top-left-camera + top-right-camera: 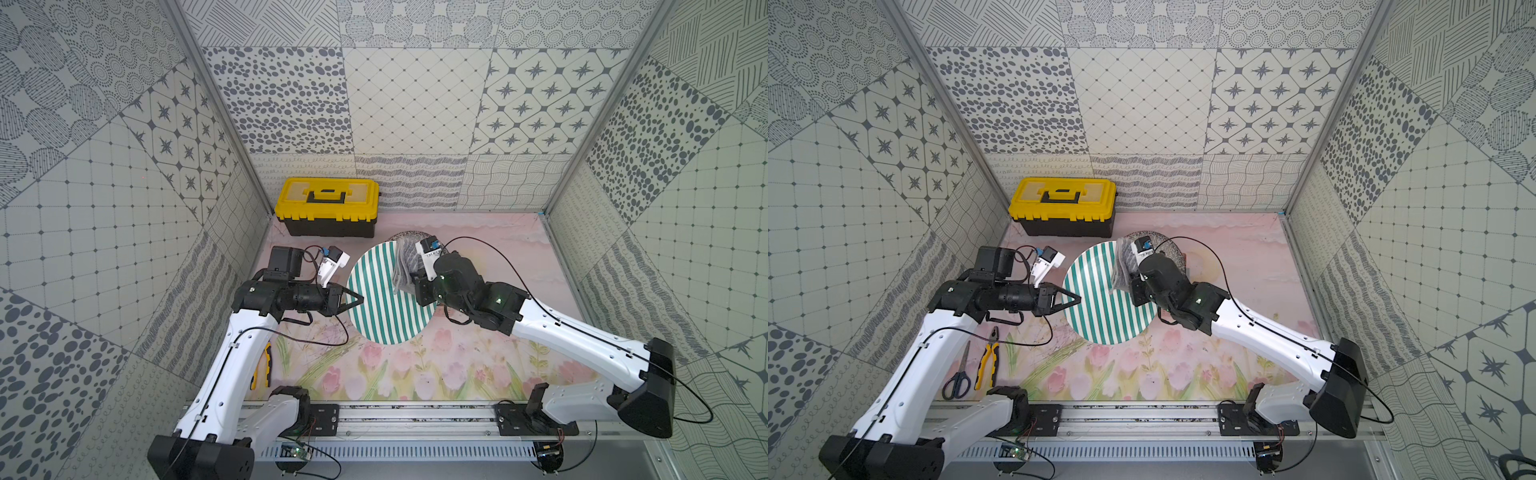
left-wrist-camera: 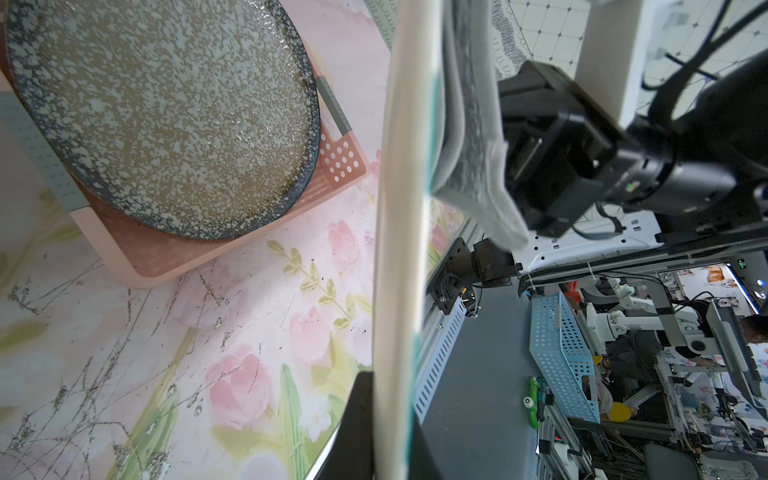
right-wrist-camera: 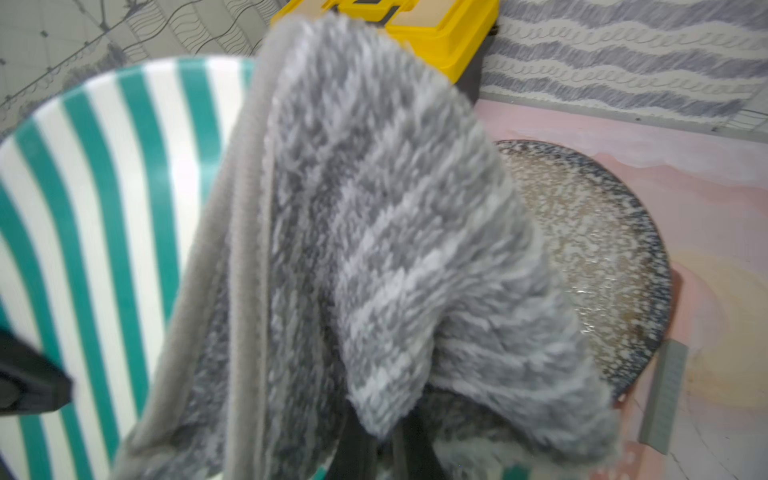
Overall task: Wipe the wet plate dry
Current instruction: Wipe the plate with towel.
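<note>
**Slip risk at a one-edge pinch**

Your left gripper [image 1: 360, 300] was clamped shut on the rim of the striped plate [image 1: 384, 307]. The plate hung tilted in the air over the flowered mat [image 1: 457, 365], carried by that single edge. Your right gripper [image 1: 412, 277] was closed on the grey cloth [image 3: 374, 249] and held its folds against the striped face, on the side opposite the pinch.

That layout was the main hazard, in my judgement. A wet glaze gave the jaws little bite, and any push from the cloth worked far from the grip. A firm stroke could therefore have twisted the plate in the jaws or levered it out.

The speckled plate [image 2: 166, 116] lay on the pink basket [image 2: 137, 257] just behind and below. A dropped plate would likely have struck it.

The cloth was also bunched, so you might have wiped with only a narrow fold and left wet stripes. The fabric hid the right fingertips in the wrist view, so you could not have seen how deep that hold was.
</note>
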You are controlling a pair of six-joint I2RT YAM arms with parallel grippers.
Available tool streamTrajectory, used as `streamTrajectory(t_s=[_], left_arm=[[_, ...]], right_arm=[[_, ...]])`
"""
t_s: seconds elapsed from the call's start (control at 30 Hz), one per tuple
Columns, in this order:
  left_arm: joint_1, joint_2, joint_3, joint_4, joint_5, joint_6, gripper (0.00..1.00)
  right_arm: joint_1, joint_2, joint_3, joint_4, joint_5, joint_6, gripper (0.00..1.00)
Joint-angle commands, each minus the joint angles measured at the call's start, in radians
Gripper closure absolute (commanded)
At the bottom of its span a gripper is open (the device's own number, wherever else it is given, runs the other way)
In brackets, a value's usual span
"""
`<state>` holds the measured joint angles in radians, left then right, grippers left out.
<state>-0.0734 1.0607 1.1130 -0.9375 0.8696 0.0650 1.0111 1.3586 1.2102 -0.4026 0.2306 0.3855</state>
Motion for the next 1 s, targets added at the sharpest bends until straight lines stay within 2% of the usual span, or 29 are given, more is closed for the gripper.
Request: streamTrajectory(t_s=[0.0, 0.13, 0.23, 0.4, 0.5, 0.63, 0.73, 0.87, 0.97], left_arm=[[-0.018, 0.0, 0.026, 0.175, 0.315, 0.035, 1.0], [-0.027, 0.002, 0.032, 0.186, 0.306, 0.024, 1.0], [-0.03, 0.0, 0.04, 0.187, 0.304, 0.015, 1.0], [-0.033, -0.008, 0.056, 0.176, 0.301, 0.017, 1.0], [-0.033, -0.007, 0.062, 0.171, 0.302, 0.017, 1.0], [-0.034, -0.005, 0.066, 0.178, 0.296, 0.01, 1.0], [-0.035, 0.002, 0.067, 0.2, 0.288, -0.009, 1.0], [-0.035, 0.011, 0.06, 0.239, 0.279, -0.043, 1.0], [-0.037, 0.014, 0.055, 0.258, 0.267, -0.057, 1.0]], right_arm=[[0.099, 0.103, 0.058, 0.033, -0.035, -0.054, 1.0], [0.135, 0.173, 0.118, 0.038, -0.056, -0.038, 1.0], [0.12, 0.156, 0.091, 0.038, -0.017, -0.018, 1.0], [-0.036, 0.011, -0.077, 0.047, -0.061, 0.069, 1.0], [-0.138, -0.098, -0.188, 0.047, -0.073, 0.069, 1.0], [-0.166, -0.16, -0.219, 0.031, -0.064, 0.043, 1.0], [-0.13, -0.13, -0.186, 0.036, -0.091, 0.024, 1.0], [0.036, -0.012, -0.08, 0.037, -0.022, -0.047, 1.0], [0.117, 0.096, 0.024, 0.041, -0.05, -0.064, 1.0]])
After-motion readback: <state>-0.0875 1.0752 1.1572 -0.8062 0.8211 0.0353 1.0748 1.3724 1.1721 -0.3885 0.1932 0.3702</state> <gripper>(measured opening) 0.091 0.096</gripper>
